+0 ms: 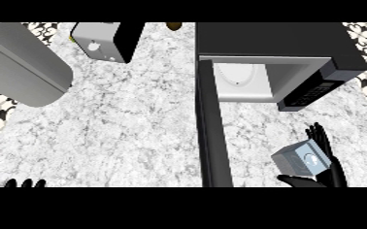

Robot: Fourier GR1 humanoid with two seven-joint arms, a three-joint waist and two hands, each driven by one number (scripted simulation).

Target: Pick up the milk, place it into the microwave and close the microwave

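Down at about five o'clock, the right robot hand holds its fingers and thumb open beside the milk, a small grey carton still standing on the desk. So the pick-up looks still under way, and the carrying step seems yet to come. The microwave sits at about one o'clock with its door swung wide, running down toward six o'clock, and its pale inside with the round plate in plain sight. Once grasped, I judge, the carton must travel up toward twelve o'clock into that opening, staying right of the door; then the door needs swinging shut. The left robot hand rests at seven o'clock, only fingertips showing, so its state cannot be told. The desk is mottled white stone. A grey appliance lies at ten o'clock, and a toaster-like box at eleven.
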